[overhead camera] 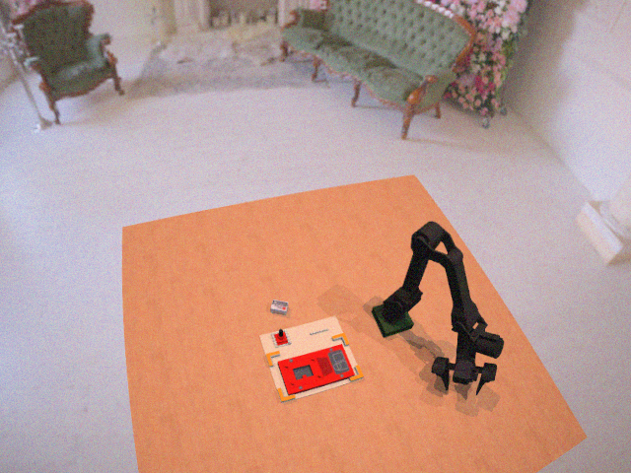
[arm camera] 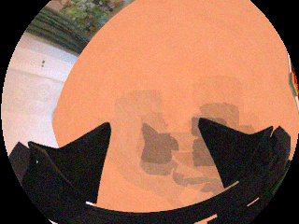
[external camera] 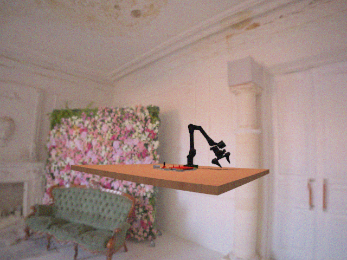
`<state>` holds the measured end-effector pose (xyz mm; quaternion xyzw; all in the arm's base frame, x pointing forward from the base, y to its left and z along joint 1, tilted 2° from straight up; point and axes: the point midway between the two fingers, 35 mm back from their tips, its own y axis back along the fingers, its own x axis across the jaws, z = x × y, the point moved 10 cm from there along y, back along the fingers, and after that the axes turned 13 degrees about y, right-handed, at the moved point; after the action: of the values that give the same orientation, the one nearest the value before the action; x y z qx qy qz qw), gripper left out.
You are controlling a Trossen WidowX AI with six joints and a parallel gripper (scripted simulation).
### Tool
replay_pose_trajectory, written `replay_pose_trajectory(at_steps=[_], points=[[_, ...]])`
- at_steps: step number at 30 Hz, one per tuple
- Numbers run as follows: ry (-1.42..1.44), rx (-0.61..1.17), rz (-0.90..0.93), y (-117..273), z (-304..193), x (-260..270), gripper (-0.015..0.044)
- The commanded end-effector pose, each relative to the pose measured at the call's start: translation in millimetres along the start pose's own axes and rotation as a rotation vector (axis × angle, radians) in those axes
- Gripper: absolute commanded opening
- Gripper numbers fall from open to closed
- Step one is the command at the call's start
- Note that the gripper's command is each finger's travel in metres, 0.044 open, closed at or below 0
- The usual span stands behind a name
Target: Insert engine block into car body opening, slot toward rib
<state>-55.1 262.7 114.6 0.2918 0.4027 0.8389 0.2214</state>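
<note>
The engine block, a small grey-white block [overhead camera: 279,306] [external camera: 156,166] with a red spot, lies on the table behind the board. Its slot side cannot be made out. The red car body [overhead camera: 295,385] [external camera: 187,168] lies flat on the cream board [overhead camera: 302,340] between orange corner brackets. Its opening [overhead camera: 303,371] shows grey inside, with no block in it; the rib is too small to tell. My gripper [overhead camera: 462,391] [external camera: 225,164] [arm camera: 156,124] is open and empty, above the table's right part, far to the right of the car body and the block.
A small red piece with a black knob [overhead camera: 280,337] stands at the board's back left corner. The arm's green base [overhead camera: 391,325] is right of the board. The board's edge just shows at the right of the wrist view. The orange table [overhead camera: 203,305] [external camera: 224,174] has open edges.
</note>
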Motion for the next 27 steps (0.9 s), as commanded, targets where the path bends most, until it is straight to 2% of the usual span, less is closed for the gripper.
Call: replay_pose_trajectory(at_steps=[1, 27], points=[[-0.110, 0.046, -0.035, 1, 9, 5, 0.0440], [-0.813, 0.255, -0.387, 22, 59, 23, 0.0440]])
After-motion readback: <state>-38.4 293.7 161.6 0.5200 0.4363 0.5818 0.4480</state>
